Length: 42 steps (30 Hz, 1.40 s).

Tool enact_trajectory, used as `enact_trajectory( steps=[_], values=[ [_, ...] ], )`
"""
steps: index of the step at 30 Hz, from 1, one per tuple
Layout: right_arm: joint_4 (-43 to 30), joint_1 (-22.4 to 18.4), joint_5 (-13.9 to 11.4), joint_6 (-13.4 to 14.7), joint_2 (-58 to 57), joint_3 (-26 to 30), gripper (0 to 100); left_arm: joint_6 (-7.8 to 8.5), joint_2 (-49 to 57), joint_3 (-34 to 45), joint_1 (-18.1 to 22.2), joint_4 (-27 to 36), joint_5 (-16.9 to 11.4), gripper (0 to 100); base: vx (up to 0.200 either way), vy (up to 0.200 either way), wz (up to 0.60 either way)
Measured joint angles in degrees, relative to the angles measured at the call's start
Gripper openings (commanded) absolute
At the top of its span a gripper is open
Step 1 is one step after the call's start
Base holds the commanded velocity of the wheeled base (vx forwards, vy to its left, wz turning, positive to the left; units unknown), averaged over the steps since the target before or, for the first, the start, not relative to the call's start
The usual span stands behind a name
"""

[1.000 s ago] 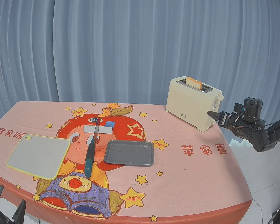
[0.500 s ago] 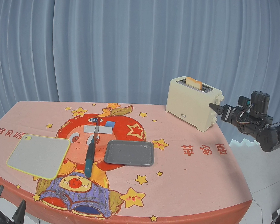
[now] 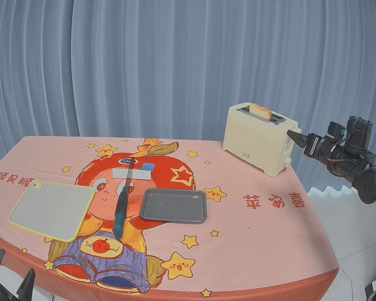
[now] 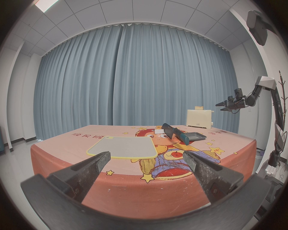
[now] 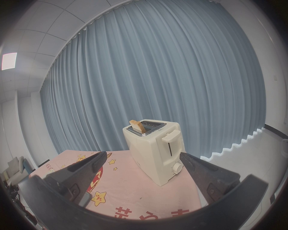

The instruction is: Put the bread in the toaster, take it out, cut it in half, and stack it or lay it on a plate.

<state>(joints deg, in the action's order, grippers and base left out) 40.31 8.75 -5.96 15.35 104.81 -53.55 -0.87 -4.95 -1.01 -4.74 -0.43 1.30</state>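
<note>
Soft, even room light comes from a bright ceiling panel (image 4: 45, 4) high above the left pincer (image 4: 146, 154). On the desk (image 3: 254, 237), faint shadows hug the toaster (image 3: 256, 140) just beside the right pincer (image 3: 293, 134). The curtain (image 3: 159, 62) folds bow toward the picture edges, and the wrist views' corners go black.

**R arm:** extended on the robot's right side, raised, forearm approx. horizontal, wrist in line w/ forearm. Right pincer (image 3: 294, 135) points inward, toward the robot's left. Jaws spread wide, nothing between the fingers (image 5: 85, 172). From the head cam the fingers overlap, so they are probably side by side, one behind the other; hard to confirm at this range.

**L arm:** held low at the robot's front left. Left pincer (image 3: 14, 264) tips point up and fwd. Jaws wide apart, empty.
</note>
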Motion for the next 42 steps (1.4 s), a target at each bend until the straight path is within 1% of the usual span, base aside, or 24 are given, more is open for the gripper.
enact_trajectory(
  steps=[8,12,15,18,21,27,29,31,33,38,41,42],
  values=[
    [0.0,0.09,0.02,-0.55,-0.63,0.59,100,0.0,0.0,0.0,0.0,0.0,0.0,100,0.0,0.0,0.0],
    [0.11,-0.4,0.0,-1.74,-0.84,0.94,100,0.0,0.0,0.0,0.0,0.0,0.0,100,0.0,0.0,0.0],
    [0.57,-0.74,-0.13,-2.07,-1.06,1.24,100,0.0,0.0,0.0,0.0,0.0,0.0,100,0.0,0.0,0.0],
    [0.38,-0.84,-0.61,-2.11,-2.01,1.88,100,0.0,0.0,0.0,0.0,0.0,0.0,100,0.0,0.0,0.0],
    [0.3,-0.85,-1.84,-2.19,-3.39,2.45,100,0.0,0.0,0.0,0.0,0.02,0.0,100,0.0,0.0,0.0],
    [0.44,-1.45,-2.44,-4.13,-4.66,2.38,100,0.0,0.0,0.0,0.0,0.0,0.0,100,0.0,0.0,0.0],
    [0.13,-1.78,-3.17,-4.9,-4.84,2.1,100,0.0,0.0,0.0,0.0,0.0,0.0,100,0.0,0.0,0.0],
    [-0.28,-2.04,-4.82,-5.52,-4.95,1.6,100,0.0,0.0,0.0,0.0,0.0,0.0,100,0.0,0.0,0.0],
    [-1.58,-2.26,-5.8,-5.85,-4.96,0.66,100,0.0,0.0,0.0,0.0,0.0,0.0,100,0.0,0.0,0.0],
    [-7.56,-2.85,-7.69,-6.29,-4.95,-3.85,100,0.0,0.0,0.0,0.0,0.02,0.0,100,0.0,0.0,0.0],
    [-12.68,-3.19,-9.52,-6.66,-4.95,-7.14,100,0.0,0.0,0.0,0.0,0.0,0.0,100,0.0,0.0,0.0],
    [-14.15,-3.3,-10.59,-7.01,-4.95,-8.24,100,0.0,0.0,0.0,0.0,0.0,0.0,100,0.0,0.0,0.0]
  ],
)
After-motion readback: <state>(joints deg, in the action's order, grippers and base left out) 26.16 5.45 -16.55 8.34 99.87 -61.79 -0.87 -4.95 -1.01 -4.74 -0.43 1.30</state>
